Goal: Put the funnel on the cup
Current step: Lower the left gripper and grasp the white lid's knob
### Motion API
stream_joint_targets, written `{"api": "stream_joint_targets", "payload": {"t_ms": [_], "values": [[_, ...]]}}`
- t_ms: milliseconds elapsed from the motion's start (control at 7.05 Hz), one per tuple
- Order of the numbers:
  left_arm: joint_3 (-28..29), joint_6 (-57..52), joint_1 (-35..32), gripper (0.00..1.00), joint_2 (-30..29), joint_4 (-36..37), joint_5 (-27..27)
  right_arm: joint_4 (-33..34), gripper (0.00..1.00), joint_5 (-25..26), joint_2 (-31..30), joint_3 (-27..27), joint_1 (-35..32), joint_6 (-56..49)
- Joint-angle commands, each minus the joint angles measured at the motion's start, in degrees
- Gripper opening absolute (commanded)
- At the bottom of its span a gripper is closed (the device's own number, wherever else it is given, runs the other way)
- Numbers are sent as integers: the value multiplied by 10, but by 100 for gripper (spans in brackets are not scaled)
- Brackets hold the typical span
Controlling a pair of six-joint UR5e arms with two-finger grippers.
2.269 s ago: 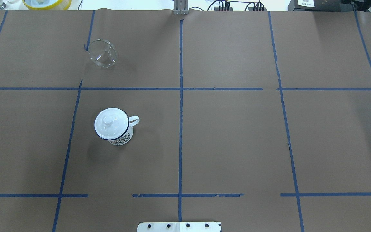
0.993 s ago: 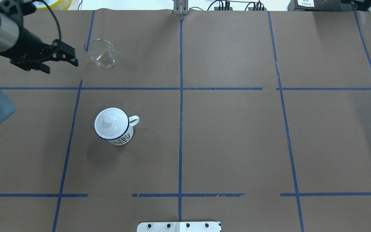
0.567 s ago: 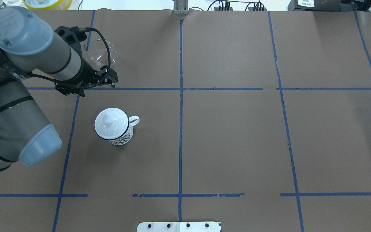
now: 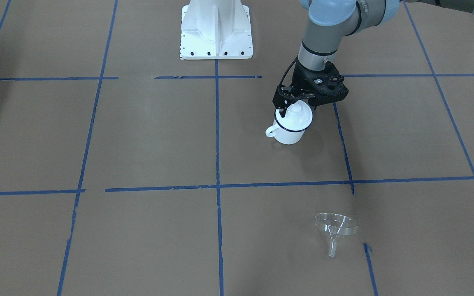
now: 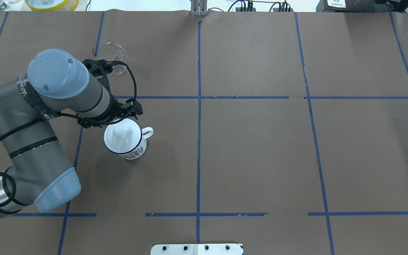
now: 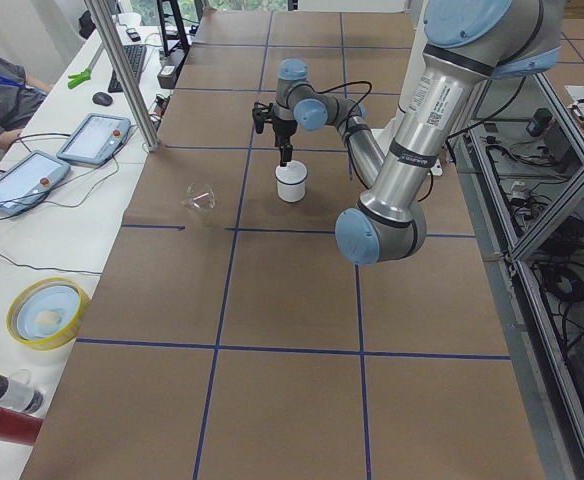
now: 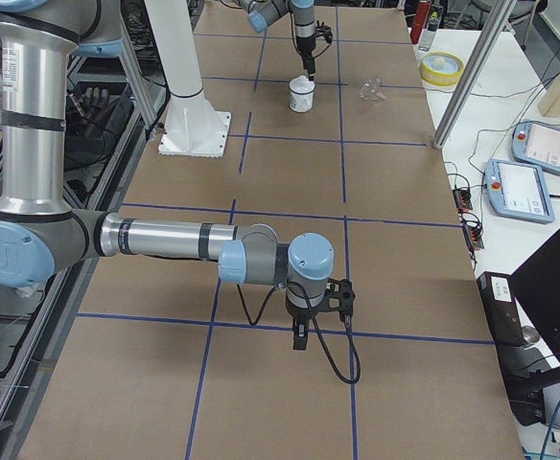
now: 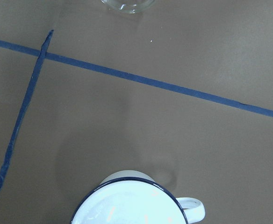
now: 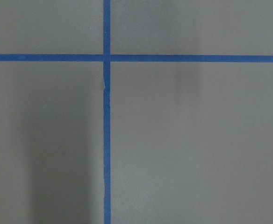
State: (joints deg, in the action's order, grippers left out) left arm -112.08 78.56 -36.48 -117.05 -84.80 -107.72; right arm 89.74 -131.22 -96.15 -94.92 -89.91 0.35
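The black left gripper hangs just over the round white lid with a knob, a bit to the far side of the knob. Its two fingers look spread apart, with nothing held between them. I cannot tell if they touch the lid.

The lid sits on the white enamel mug with a dark blue rim. The mug stands upright on the brown paper table, on the robot's left, and its loop handle points toward the middle of the table. The small clear funnel lies tipped on its side, farther from the robot than the mug and well apart from it. Its thin stem points away from the robot.

The right gripper hangs over the paper far out at the right end. It shows only from the side, so I cannot tell if it is apart or together.

The mug has a dark print low on its side, too small to read. The grey left arm has a band of white letters, also too small to read
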Motion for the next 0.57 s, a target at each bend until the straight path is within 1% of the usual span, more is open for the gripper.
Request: {"api": "stream_joint_targets", "payload": {"t_ms": [0,425], "values": [[-7,1,9,100,17,-7,-1,0,100,0,0,0,0,0],[-7,2,13,100,17,-9,-6,0,100,0,0,0,0,0]]}}
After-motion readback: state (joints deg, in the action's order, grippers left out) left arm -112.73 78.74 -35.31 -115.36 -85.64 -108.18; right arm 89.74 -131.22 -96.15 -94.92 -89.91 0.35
